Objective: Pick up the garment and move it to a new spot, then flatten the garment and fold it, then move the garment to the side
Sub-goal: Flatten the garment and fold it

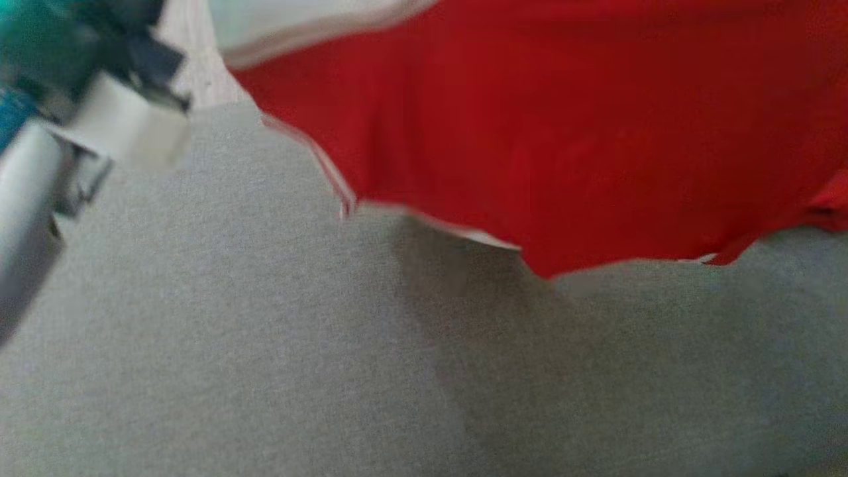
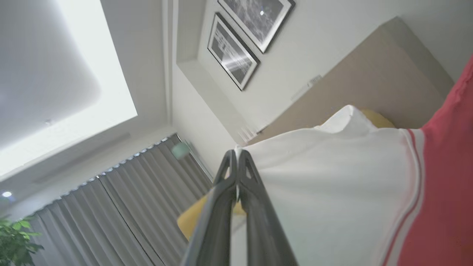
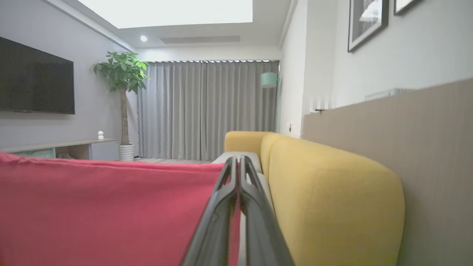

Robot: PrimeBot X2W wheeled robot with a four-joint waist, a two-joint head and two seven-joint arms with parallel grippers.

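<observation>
1. The red cloth garment (image 1: 530,132), with a white panel and pale trim, hangs in the air above a grey woven fabric surface (image 1: 199,344). Its lower hem is clear of that surface, and a shadow is cast beneath it.
2. The left gripper (image 2: 236,157) is shown with its fingers pressed together on a corner of the white panel (image 2: 314,177). The arm is raised, with the fingers directed slightly above level.
3. The right gripper (image 3: 236,164) is shown pinching the garment's red upper edge, and red cloth is visible between the closed fingers. The fingers are held roughly level and directed along a yellow upholstered sofa (image 3: 332,192).
4. Two well-separated points of the upper edge are held, so that the cloth is drawn open by its own weight. This is judged to be the carrying step, in preparation for laying the garment flat at a new spot.
5. A pale forearm (image 1: 26,212) is seen, blurred, at the left edge of the head view.
</observation>
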